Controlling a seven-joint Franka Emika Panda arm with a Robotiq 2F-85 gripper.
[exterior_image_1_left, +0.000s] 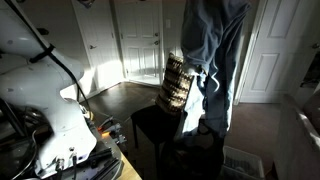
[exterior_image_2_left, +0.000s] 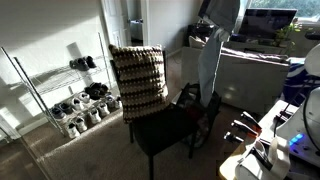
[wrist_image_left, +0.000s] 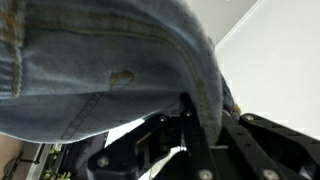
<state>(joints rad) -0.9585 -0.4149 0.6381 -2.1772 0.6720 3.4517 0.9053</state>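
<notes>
Denim jeans (exterior_image_1_left: 215, 60) pinched in the closed jaws of your gripper (wrist_image_left: 193, 118), hanging by the dark chair (exterior_image_2_left: 165, 130) with its patterned cushion (exterior_image_2_left: 138, 75), wire rack (exterior_image_2_left: 28, 95) holding shoes (exterior_image_2_left: 85, 105), white doors (exterior_image_1_left: 140, 40) behind.

Residential home: white panelled interior doors (exterior_image_1_left: 140, 40) at far wall, metal wire shoe rack (exterior_image_2_left: 62, 88) left, black upholstered chair (exterior_image_2_left: 165, 128) centre.

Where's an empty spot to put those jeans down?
The black chair seat is bare in front of the checked pillow leaning on its back. The floor between chair and shoe rack is free too. It is crowded on the rack, and beside the chair where the jeans hang from the shut gripper.
</notes>
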